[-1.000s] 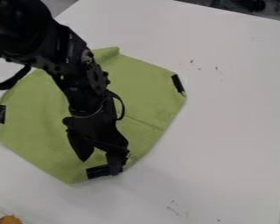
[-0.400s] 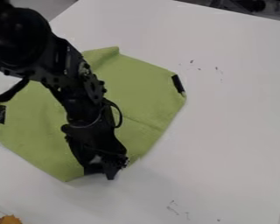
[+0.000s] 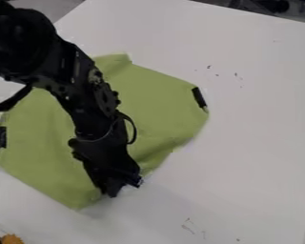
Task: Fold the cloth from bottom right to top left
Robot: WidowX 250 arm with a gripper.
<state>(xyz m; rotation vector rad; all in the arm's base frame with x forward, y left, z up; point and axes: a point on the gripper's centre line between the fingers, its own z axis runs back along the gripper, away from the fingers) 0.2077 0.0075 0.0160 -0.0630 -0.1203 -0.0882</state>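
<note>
Green cloth [image 3: 161,107]: lying on tabletop [image 3: 250,143], spreading beneath and beyond end effector [image 3: 114,190]. End effector: standing closed, apparently pinching cloth's near edge, presumably securing it for folding toward opposite corner.

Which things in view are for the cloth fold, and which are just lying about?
For the fold:
- green cloth
- black patches at its left and right edges
- tool, at the cloth's lower edge

Just lying about:
- orange item, bottom-left corner
- dark objects, top right
</note>
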